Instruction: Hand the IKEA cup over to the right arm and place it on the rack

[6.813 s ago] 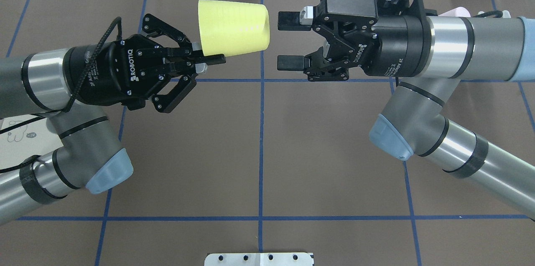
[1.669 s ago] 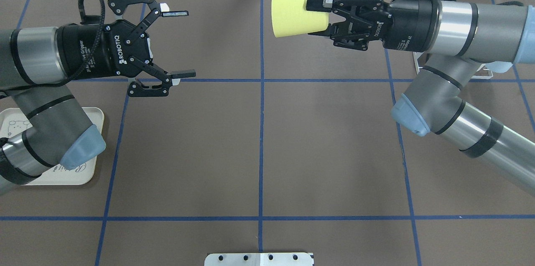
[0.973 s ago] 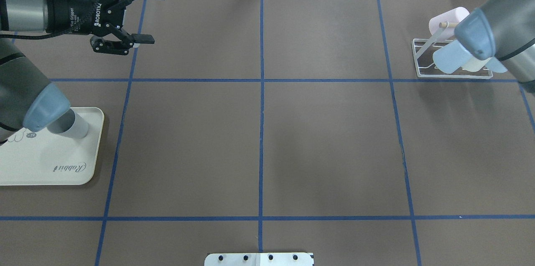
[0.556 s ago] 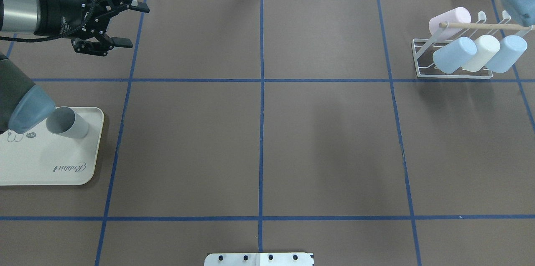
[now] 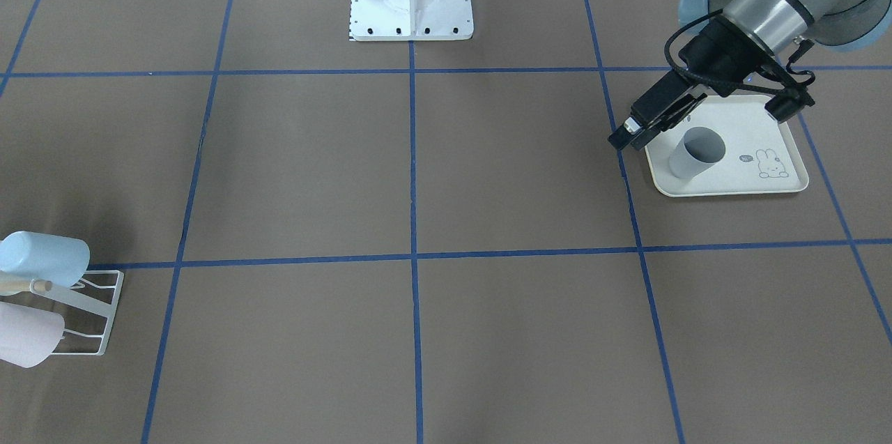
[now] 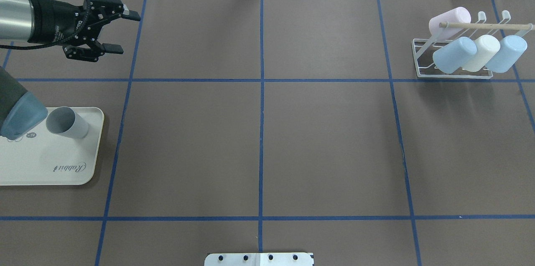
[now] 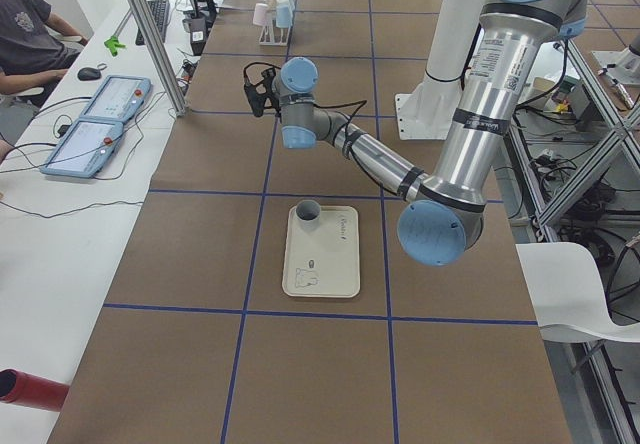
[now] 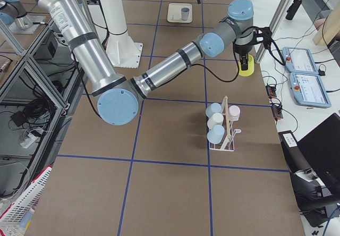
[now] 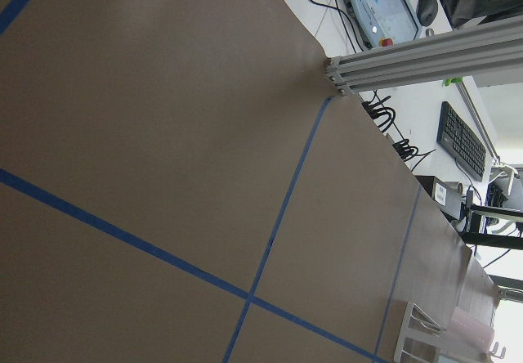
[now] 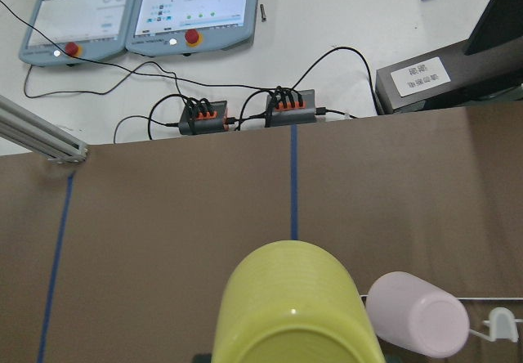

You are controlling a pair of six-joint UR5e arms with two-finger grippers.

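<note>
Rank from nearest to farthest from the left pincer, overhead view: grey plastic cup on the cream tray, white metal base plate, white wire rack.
1. Grey plastic cup, on the cream tray below the left pincer.
2. White metal base plate, bottom centre.
3. White wire rack, far right.

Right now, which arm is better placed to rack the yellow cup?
The right arm: the yellow cup is at its tip, near the rack. The left gripper is open, empty, far off.

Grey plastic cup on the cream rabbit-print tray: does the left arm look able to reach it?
Probably yes: the silver-grey left arm hovers nearby, jaws open and empty; the grey plastic cup stands alone on the cream tray.
</note>
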